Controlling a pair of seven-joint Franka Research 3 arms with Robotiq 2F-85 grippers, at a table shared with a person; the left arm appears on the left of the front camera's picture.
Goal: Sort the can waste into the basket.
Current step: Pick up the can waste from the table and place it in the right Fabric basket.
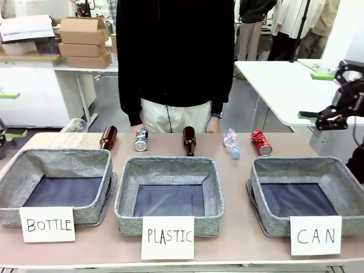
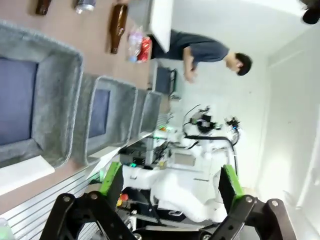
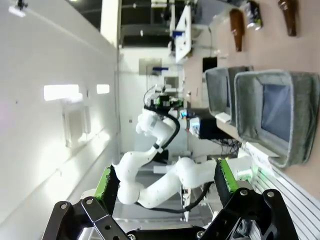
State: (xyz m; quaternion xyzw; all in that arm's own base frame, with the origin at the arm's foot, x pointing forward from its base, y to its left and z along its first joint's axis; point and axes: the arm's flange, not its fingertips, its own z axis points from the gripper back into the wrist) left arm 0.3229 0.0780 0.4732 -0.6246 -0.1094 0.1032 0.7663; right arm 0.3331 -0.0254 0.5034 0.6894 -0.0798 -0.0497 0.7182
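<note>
red can point(image 1: 261, 142) lying on bench point(image 1: 233, 170) just behind far rim of CAN basket point(image 1: 296, 163), silver and black can point(image 1: 141, 139) well left of that basket between two brown bottles point(image 1: 189, 140), left hand point(image 2: 169, 177) released, fingers spread wide, right hand point(image 3: 164, 177) released too, raised off to that basket's right

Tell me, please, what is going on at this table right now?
Nothing is being handled yet. The red can and the silver and black can lie on the far side of the table among brown bottles, in front of a person standing there. The CAN basket is empty. The left gripper and the right gripper are both open and hold nothing.
</note>
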